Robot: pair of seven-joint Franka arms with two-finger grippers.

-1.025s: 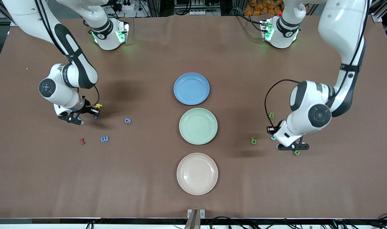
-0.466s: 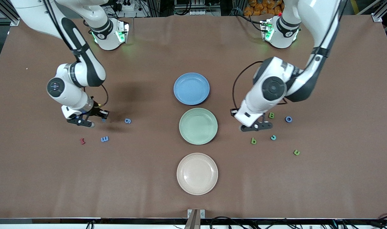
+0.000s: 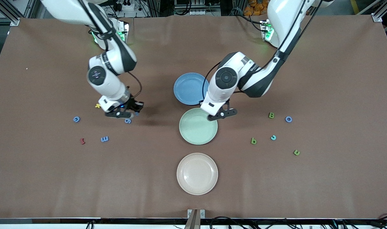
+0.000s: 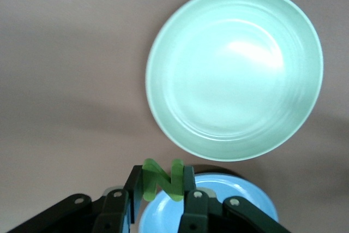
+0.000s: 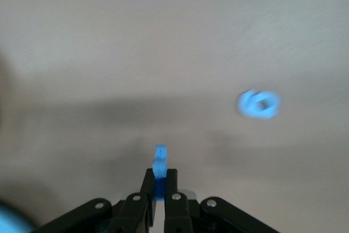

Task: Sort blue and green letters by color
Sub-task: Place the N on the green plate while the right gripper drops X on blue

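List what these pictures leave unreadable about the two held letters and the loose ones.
- Blue piece in the right gripper: right wrist view, fingers hide most of it; which letter is unclear.
- Green N in the left gripper: front view, the hand hides it.
- Blue letter on the table: right wrist view, blurred.
- Teal letter: front view, too small to read.

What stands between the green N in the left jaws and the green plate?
Nothing visible does. The left gripper, shut on the green N, hangs at the edge of the green plate, which is empty. The blue plate lies just beside it, farther from the front camera, so the drop must stay clear of that one.
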